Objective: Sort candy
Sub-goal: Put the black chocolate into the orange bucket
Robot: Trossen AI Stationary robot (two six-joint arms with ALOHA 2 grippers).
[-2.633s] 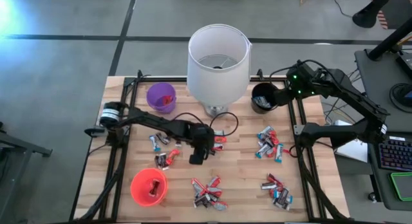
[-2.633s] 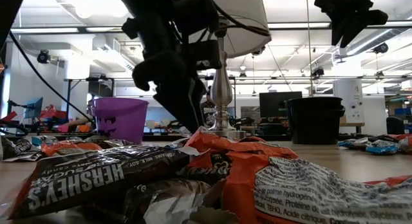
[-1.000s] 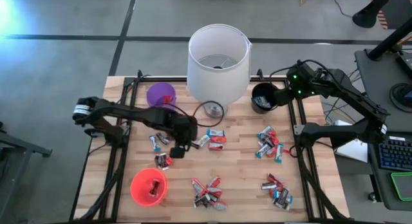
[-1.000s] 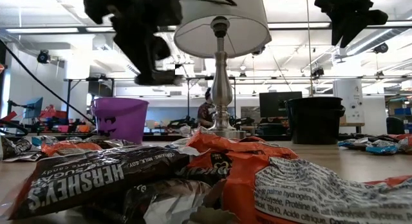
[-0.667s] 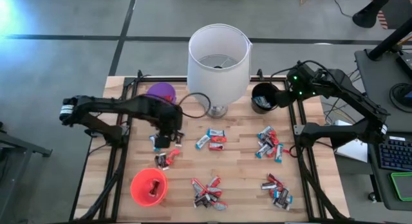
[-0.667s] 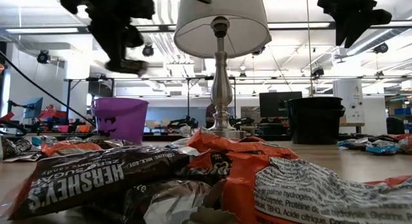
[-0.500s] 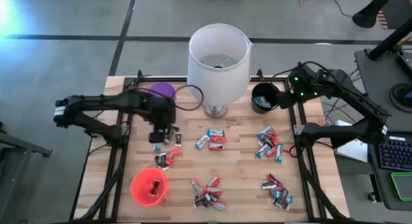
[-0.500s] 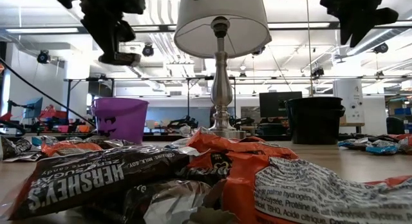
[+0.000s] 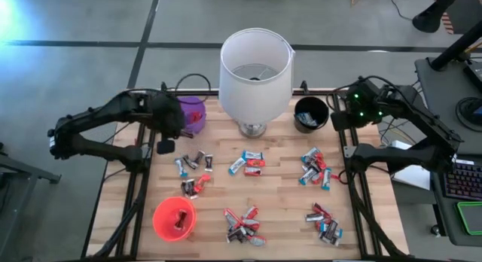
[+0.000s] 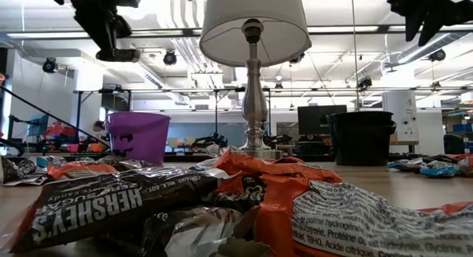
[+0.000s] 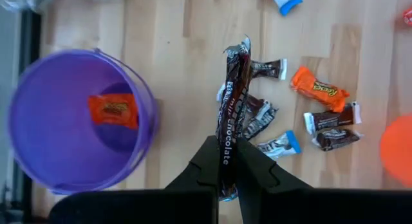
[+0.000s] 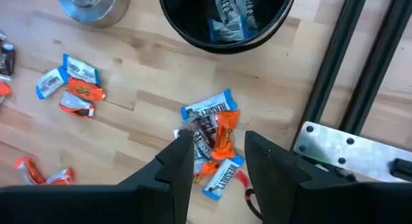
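Observation:
Candy lies in small heaps on the wooden table. My left gripper hangs high over the table's left part, just near of the purple cup, and is shut on a dark brown candy bar. The purple cup has one orange candy on its bottom. My right gripper stands open, with nothing between its fingers, high above the candy heap near the black cup. My left gripper pinches the dark brown bar between its two fingers at the bar's one end. The fingers point steeply down and lie along the bar. The rest of the bar sticks out past the fingertips, clear of the table.
A white-shaded lamp stands at the far middle, between the purple cup and the black cup. A red cup with candy in it stands at the near left. Black frame rails run along both sides of the table.
My left gripper has shut on the dark bar, risen and swung from the middle of the table toward the left and far edges, up to the purple cup. My right gripper has shifted a little and rolled, still open.

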